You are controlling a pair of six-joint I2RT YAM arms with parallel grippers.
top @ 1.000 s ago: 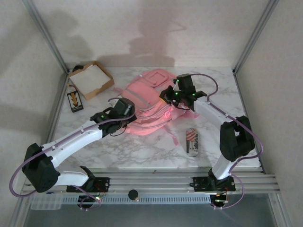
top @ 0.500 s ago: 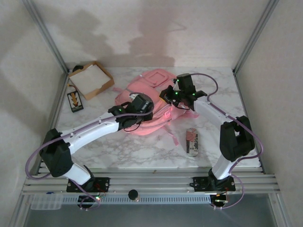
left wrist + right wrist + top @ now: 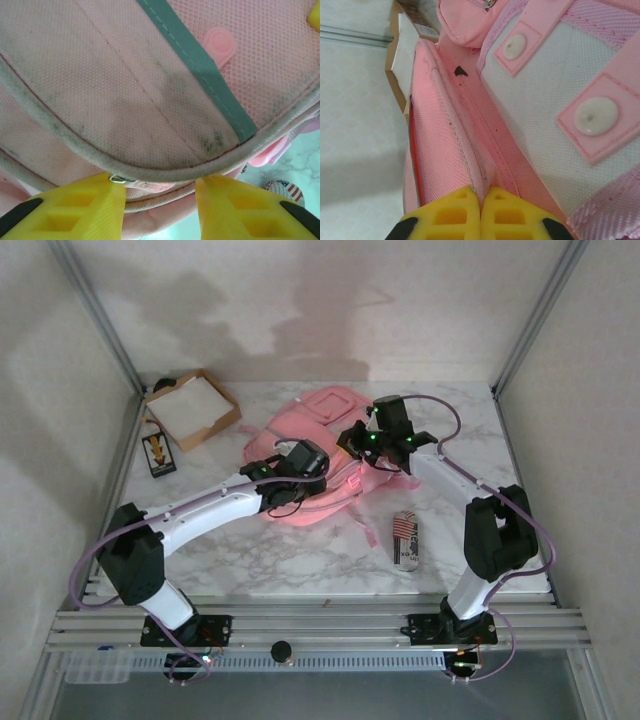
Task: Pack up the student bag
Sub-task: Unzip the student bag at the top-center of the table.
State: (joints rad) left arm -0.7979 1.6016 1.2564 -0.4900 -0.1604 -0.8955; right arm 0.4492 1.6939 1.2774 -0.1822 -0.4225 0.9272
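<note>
While the right tool [image 3: 375,440] is clenched on a thin fold of pink fabric beside the pale panel of the student bag [image 3: 318,422], the left tool [image 3: 300,464] hovers over the bag's near front pocket with its jaws apart and nothing between them. The bag lies flat in the middle of the tabletop [image 3: 300,552]. The cardboard box [image 3: 192,408] sits well apart at the far left, and a small striped pouch [image 3: 405,538] lies near the bag's right side.

The step in hand looks like getting the bag open so things can go in. In the left wrist view a pale piped rim [image 3: 150,172] curves just beyond the yellow fingers [image 3: 75,210]. A small metal ring [image 3: 117,179], probably a zip pull, sits close to the left finger.

To do this well, the left tool should centre on that ring rather than the piping, descend until the pads straddle it, and close fully before pulling. The pull should run along the zip line, not upward, since the soft cloth will bunch. The right tool's pinch is narrow, so it serves best as a steady anchor, because a hard tug could slip the fold free.
</note>
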